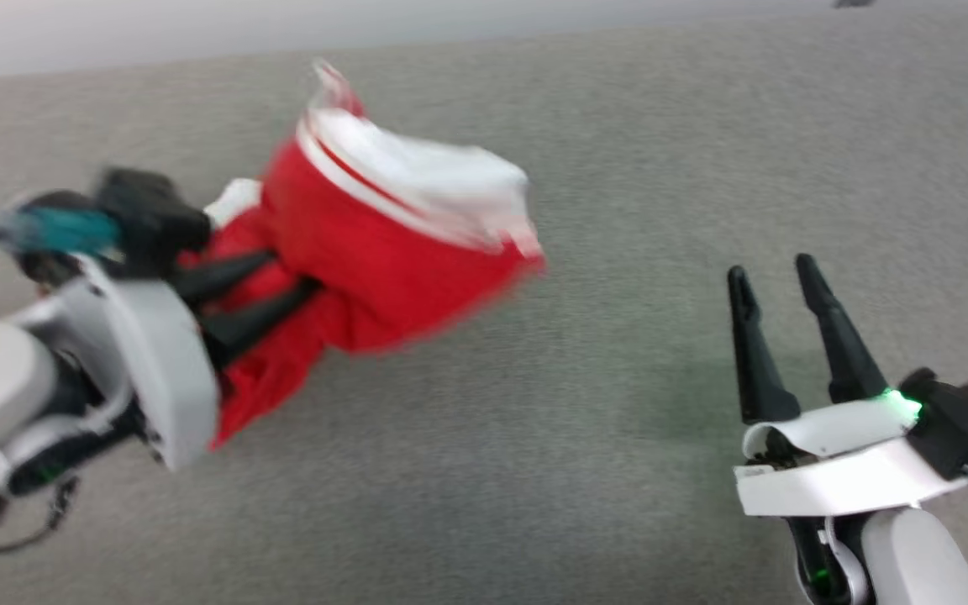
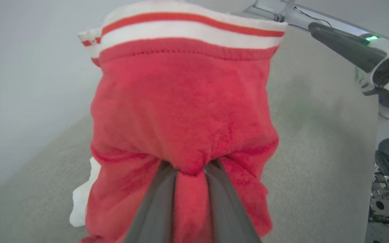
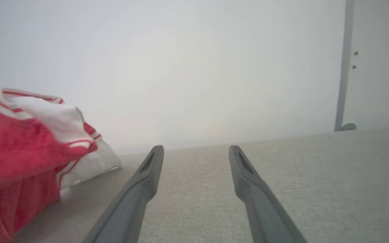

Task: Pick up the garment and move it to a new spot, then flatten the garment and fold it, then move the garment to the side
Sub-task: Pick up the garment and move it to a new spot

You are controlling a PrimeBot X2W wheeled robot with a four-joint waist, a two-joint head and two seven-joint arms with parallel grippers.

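The left gripper (image 1: 295, 277) is pinching a gathered fold of the red sports jersey-style garment with short white sleeves and red-white striped trim (image 1: 366, 252). In the left wrist view its jaws are pressing close together on a tuck of red cloth (image 2: 187, 168), with the striped band (image 2: 187, 27) standing up beyond them. The garment (image 3: 15, 145) is hanging bunched from that grip over the left part of the grey fabric-covered worktop (image 1: 534, 470). A white sleeve and the lower folds seem to be resting on or brushing the surface, though blur in the head view is making that hard to settle. The right gripper (image 1: 771, 269) is hovering well apart at the lower right, its jaws spread wide and holding nothing (image 3: 196, 150). Judging by this, the first step is in hand: the garment is picked up and on its way to a new spot. The next move is likely calling for setting it down on open worktop, then bringing the free right gripper in to take a second edge so the cloth can be spread flat before folding.
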